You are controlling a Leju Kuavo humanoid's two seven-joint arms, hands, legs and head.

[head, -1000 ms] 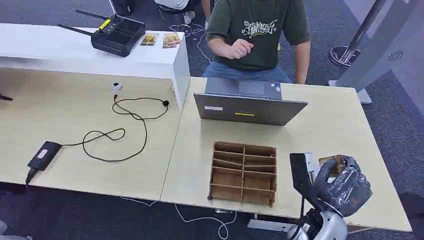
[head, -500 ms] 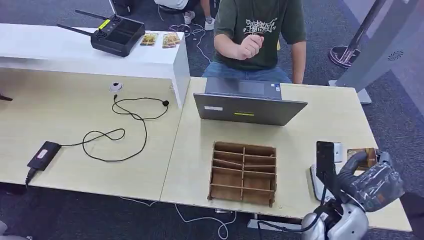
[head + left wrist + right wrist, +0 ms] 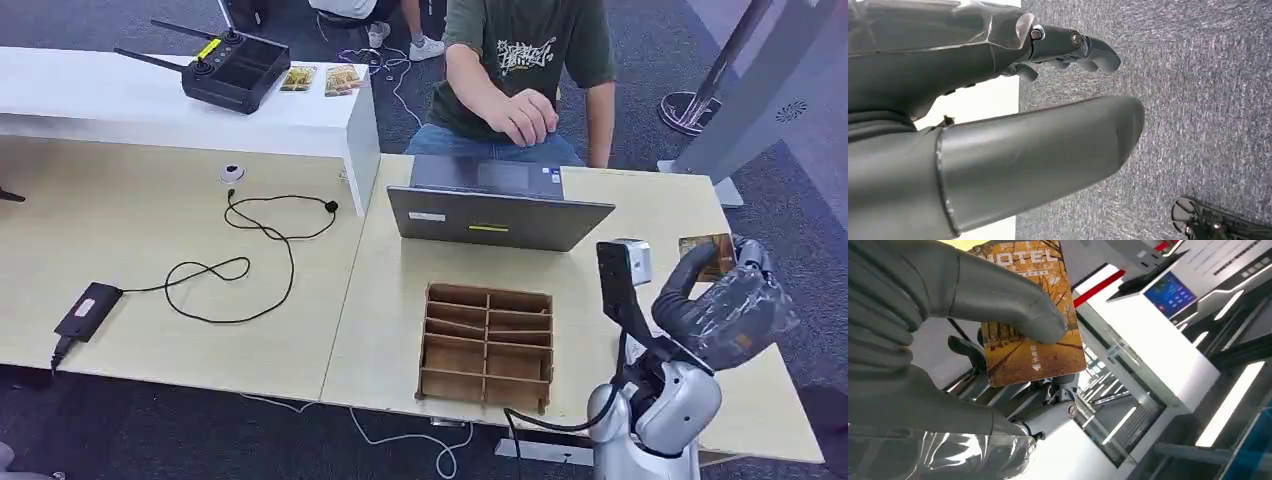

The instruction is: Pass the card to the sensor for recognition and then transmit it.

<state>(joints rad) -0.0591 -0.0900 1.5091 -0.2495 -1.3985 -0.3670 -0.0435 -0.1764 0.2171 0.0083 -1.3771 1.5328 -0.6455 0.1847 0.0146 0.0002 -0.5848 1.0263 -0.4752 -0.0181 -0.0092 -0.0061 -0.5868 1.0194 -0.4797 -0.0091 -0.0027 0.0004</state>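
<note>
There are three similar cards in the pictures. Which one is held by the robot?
The card in the right hand, pinched under its thumb, above the table's right end. The other two cards lie flat on the white shelf.

in front of me two pale wood tables [image 3: 150,300] stand pushed together, edge to edge. on the left one a black cable [image 3: 240,265] loops across the top to a black power brick [image 3: 88,309] near my edge, with a small round white object [image 3: 232,173] farther back. on the right one an open grey laptop [image 3: 497,205] sits at the far side, and a brown wooden divider tray [image 3: 487,345] lies near my edge. a white shelf [image 3: 120,100] along the back left carries a black remote controller [image 3: 232,68] and two small cards [image 3: 320,78].
</note>
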